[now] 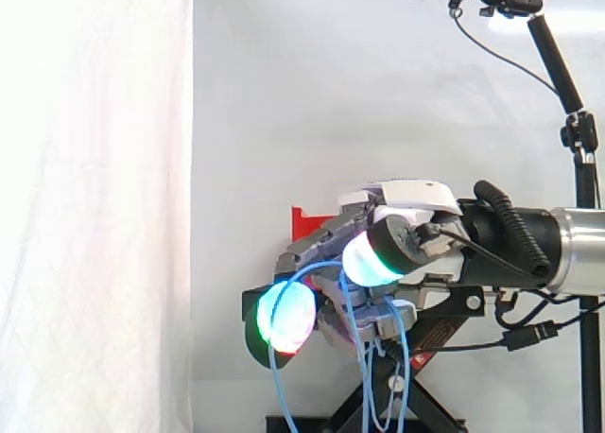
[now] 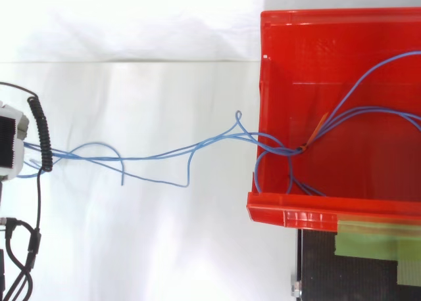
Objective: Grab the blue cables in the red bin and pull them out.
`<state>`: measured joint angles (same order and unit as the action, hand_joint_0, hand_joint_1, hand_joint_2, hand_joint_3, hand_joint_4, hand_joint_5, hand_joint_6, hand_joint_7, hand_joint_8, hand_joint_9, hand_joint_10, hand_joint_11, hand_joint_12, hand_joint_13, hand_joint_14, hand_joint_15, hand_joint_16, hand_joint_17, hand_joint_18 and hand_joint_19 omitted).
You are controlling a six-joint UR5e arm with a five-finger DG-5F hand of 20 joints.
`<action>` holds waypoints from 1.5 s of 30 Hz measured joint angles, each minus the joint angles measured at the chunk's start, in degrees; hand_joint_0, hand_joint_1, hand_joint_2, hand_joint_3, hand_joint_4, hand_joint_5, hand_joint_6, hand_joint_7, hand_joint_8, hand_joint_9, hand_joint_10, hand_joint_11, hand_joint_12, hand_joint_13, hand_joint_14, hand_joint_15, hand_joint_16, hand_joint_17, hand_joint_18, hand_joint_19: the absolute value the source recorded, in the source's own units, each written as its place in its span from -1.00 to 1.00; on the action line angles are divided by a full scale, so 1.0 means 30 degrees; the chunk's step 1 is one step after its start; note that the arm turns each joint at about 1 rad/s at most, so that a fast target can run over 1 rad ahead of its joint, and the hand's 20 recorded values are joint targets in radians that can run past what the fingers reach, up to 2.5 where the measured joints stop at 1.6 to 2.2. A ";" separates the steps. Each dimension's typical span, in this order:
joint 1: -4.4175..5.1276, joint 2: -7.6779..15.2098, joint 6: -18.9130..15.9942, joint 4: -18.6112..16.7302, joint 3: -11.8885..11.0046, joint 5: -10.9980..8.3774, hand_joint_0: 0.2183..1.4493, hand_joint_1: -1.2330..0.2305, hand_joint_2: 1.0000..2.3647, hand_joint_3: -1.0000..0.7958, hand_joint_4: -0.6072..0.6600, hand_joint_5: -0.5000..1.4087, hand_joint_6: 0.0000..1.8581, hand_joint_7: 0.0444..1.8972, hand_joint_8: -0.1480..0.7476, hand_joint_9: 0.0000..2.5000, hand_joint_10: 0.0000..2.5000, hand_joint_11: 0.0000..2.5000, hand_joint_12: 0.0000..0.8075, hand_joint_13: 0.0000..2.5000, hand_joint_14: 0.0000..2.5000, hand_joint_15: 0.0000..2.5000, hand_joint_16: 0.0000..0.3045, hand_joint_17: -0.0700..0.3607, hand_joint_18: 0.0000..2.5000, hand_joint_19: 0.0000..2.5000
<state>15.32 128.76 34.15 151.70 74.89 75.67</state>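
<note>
Hand (image 1: 408,251) is about half open, with the blue cables (image 1: 405,350) draped over the fingers. From the side you can see the strands looped over and between the bent fingers, one arc running from the white-green pad across to the lower fingertip (image 1: 286,317), which is glowing cyan, green and red. Below the hand the rest of the strands hang down in loose loops in front of the black stand (image 1: 430,400).

Hand points left, well in front of the red bin (image 1: 304,225), which peeks out just behind the fingers.

From above it's clearer where everything lies. The blue cables (image 2: 210,142) stretch in a bundle from inside the red bin (image 2: 296,210), over its left wall, and across the white surface all the way to the picture's left edge, where the robot's end is. So part of the bundle is out of the bin and part isn't: a few long curves lie on the bin floor, gathered at an orange tie (image 2: 317,131) near the left wall. A couple of slack loops sag off the main bundle out in the open between bin and hand.

Green tape (image 2: 371,238) sits on the stand below the bin's front rim.
</note>
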 measured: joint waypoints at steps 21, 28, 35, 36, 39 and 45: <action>0.0002 -0.0001 -0.0002 0.0009 0.0000 0.0000 -0.42 -0.28 -1.00 -1.00 0.37 0.52 -0.84 -0.21 0.06 -0.17 0.02 0.17 0.06 0.04 -0.51 0.13 -0.58 -0.01 -0.18 -0.10; -0.0001 -0.0001 -0.0003 0.0006 -0.0001 -0.0006 -0.42 -0.28 -1.00 -1.00 0.44 0.64 -0.97 -0.12 0.05 -0.12 -0.03 0.20 0.07 0.08 -0.55 0.17 -0.58 0.00 -0.16 -0.12; -0.0007 0.0006 -0.0002 0.0021 -0.0002 -0.0018 -0.43 -0.27 -1.00 -1.00 0.45 0.66 -1.00 -0.11 0.07 -0.11 -0.05 0.22 0.06 0.08 -0.56 0.18 -0.58 0.00 -0.15 -0.12; -0.0006 0.0005 -0.0003 0.0019 -0.0002 -0.0015 -0.43 -0.27 -1.00 -1.00 0.46 0.67 -1.00 -0.11 0.06 -0.11 -0.05 0.21 0.07 0.08 -0.56 0.17 -0.58 0.00 -0.15 -0.12; -0.0001 0.0001 -0.0002 0.0015 -0.0003 -0.0007 -0.43 -0.27 -1.00 -1.00 0.48 0.69 -1.00 -0.11 0.06 -0.09 -0.08 0.25 0.07 0.09 -0.58 0.18 -0.58 0.00 -0.15 -0.12; 0.0005 0.0002 -0.0002 0.0012 0.0002 -0.0008 -0.43 -0.28 -1.00 -1.00 0.50 0.72 -0.99 -0.12 0.04 -0.06 -0.10 0.25 0.05 0.11 -0.60 0.19 -0.58 -0.01 -0.14 -0.12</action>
<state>15.34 128.77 34.15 151.74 74.90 75.65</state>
